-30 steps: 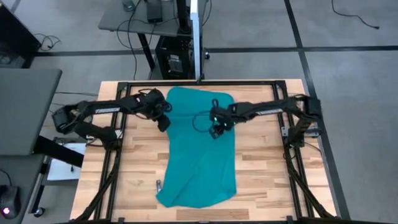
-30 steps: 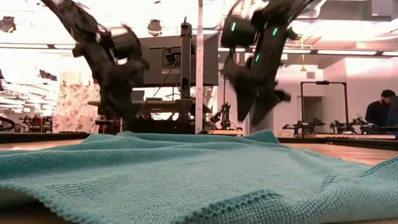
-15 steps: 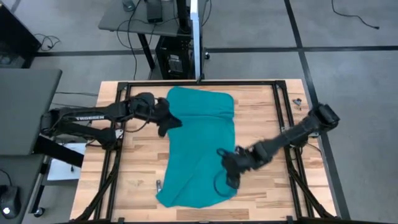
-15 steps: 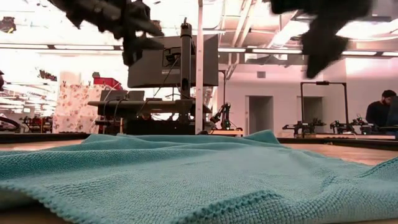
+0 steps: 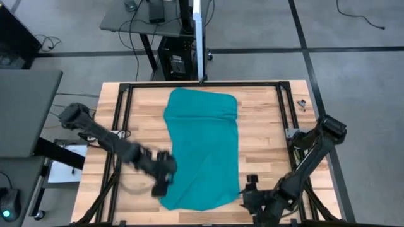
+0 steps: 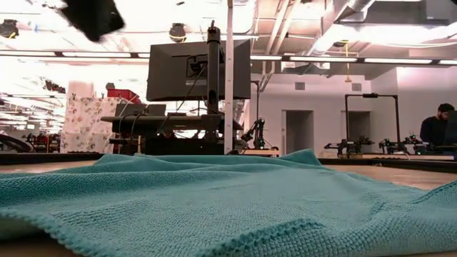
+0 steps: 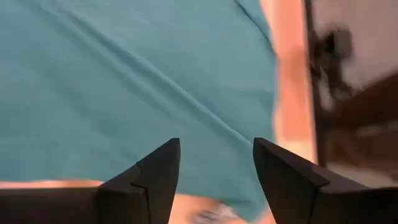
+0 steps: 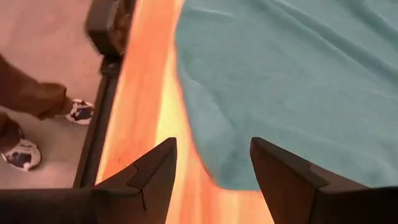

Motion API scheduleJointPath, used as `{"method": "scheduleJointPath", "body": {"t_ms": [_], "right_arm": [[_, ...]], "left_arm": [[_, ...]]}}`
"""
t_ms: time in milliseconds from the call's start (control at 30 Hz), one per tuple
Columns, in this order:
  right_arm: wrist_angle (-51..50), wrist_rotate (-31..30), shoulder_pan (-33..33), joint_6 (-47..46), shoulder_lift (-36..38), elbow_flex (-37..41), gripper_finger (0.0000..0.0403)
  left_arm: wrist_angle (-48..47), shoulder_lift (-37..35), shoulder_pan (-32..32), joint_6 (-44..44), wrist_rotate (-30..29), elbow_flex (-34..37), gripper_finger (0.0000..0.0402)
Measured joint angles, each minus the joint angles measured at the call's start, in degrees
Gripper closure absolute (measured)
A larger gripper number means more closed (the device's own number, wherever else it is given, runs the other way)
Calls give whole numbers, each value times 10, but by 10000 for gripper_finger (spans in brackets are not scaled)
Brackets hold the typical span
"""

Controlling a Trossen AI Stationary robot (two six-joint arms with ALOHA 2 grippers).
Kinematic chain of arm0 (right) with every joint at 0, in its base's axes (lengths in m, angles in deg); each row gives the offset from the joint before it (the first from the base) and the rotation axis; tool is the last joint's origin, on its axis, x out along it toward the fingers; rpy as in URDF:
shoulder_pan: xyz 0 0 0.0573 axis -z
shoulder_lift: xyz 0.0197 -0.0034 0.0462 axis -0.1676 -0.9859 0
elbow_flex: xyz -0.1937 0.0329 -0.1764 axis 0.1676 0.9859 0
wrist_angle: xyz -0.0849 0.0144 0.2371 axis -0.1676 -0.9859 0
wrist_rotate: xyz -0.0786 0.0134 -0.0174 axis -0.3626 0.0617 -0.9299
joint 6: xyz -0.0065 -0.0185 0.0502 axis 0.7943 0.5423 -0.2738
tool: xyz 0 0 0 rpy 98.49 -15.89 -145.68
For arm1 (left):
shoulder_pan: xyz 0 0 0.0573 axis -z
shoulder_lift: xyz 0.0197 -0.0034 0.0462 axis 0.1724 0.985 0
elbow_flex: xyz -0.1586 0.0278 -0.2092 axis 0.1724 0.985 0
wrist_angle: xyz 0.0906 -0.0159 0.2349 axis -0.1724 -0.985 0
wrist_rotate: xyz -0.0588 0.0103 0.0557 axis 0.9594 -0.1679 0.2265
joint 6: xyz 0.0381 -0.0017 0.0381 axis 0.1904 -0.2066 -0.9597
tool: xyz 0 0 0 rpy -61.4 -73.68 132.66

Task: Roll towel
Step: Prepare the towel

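We see the towel (image 5: 202,148) lying flat. Left gripper (image 5: 161,183) at seven o'clock and right gripper (image 5: 252,197) at five o'clock are both half open, holding nothing.

Left arm: extended toward the table's near left, left gripper (image 5: 161,183) with fingers (image 7: 158,174) spread, holding nothing. Right arm: folded toward the near right corner, right gripper (image 5: 252,192) parted, empty.

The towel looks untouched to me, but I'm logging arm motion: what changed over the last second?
Both arms swept from the far end of the towel to its near end. The left gripper now sits at the near left corner, the right gripper just off the near right corner. Both are open with nothing held. The towel stayed flat and unrolled on the table, in the same place.
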State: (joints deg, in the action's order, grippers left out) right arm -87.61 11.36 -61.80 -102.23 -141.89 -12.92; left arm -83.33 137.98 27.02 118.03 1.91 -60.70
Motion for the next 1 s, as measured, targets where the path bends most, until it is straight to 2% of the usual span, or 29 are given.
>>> {"method": "scheduleJointPath", "body": {"t_ms": [100,233,467,600,1000], "right_arm": [[44,0,1,42,-33,0,208],[46,2,9,60,-68,0,211],[49,7,25,53,-92,0,211],[51,7,32,54,-92,0,211],[52,7,32,49,-91,0,211]], "left_arm": [[11,66,65,31,-6,-18,216],[16,150,119,64,-9,-64,216],[-16,263,141,92,-17,-140,217],[-35,288,140,104,-64,-156,217],[-8,289,139,118,-72,-137,217]]}}
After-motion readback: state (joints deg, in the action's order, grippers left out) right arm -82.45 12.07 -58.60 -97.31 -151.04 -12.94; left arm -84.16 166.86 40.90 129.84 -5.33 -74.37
